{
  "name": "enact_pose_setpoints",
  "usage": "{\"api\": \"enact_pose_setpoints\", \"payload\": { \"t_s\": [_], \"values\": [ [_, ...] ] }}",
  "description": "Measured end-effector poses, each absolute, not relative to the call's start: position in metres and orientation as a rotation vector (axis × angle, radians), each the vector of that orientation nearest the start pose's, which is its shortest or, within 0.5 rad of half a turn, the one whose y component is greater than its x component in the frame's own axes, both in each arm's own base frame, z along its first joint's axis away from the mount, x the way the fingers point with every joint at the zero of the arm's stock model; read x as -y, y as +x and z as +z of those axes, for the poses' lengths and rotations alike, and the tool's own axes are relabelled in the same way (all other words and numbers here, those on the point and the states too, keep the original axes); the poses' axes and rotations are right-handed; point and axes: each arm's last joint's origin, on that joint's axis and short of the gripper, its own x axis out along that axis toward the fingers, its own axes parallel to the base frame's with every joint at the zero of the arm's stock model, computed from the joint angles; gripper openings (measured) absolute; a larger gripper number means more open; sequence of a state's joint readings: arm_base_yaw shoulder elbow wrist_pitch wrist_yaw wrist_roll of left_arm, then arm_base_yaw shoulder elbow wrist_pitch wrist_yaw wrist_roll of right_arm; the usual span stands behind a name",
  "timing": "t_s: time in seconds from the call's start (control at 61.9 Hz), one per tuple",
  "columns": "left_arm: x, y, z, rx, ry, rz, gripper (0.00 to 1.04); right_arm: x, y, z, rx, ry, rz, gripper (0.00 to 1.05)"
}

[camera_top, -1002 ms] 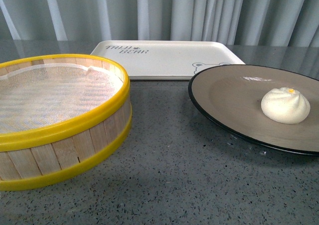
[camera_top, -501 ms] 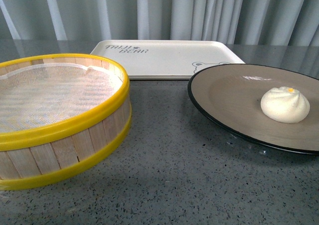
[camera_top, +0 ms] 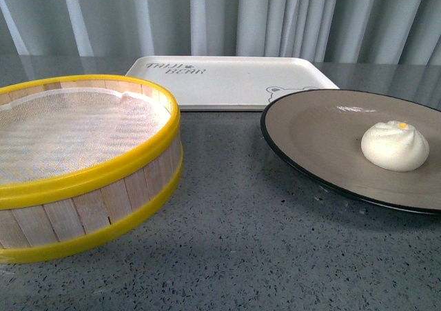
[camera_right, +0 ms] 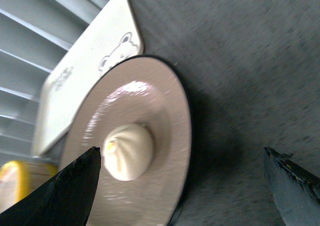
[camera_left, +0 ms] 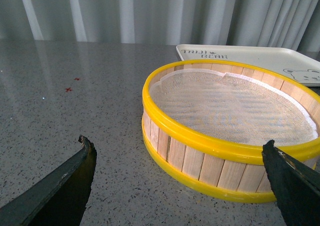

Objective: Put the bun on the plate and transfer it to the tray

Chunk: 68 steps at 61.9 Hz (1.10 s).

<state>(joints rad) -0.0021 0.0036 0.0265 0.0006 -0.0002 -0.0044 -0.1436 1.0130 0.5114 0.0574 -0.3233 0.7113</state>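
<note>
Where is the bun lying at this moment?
In the front view the bun sits on the plate at the right side, with the steamer basket to its left and the tray behind.

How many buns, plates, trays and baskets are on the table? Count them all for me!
bun: 1
plate: 1
tray: 1
steamer basket: 1
Total: 4
</note>
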Motion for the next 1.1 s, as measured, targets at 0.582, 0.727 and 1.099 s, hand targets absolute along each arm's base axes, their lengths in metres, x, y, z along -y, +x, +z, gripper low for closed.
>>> {"api": "enact_pose_setpoints", "payload": {
  "t_s": [0.582, 0.727, 1.099],
  "values": [
    [0.000, 0.096, 0.172, 0.023, -0.004, -0.002, 0.98, 0.004, 0.218, 0.206, -0.696, 1.165, 0.065, 0.96],
    [0.000, 0.096, 0.172, 0.023, -0.004, -0.002, 0.98, -0.007, 0.227, 0.200, -0.724, 1.188, 0.107, 0.96],
    [0.000, 0.096, 0.172, 0.023, -0.004, -0.002, 0.98, -0.026, 0.234, 0.188, -0.781, 1.226, 0.163, 0.74]
  ]
}}
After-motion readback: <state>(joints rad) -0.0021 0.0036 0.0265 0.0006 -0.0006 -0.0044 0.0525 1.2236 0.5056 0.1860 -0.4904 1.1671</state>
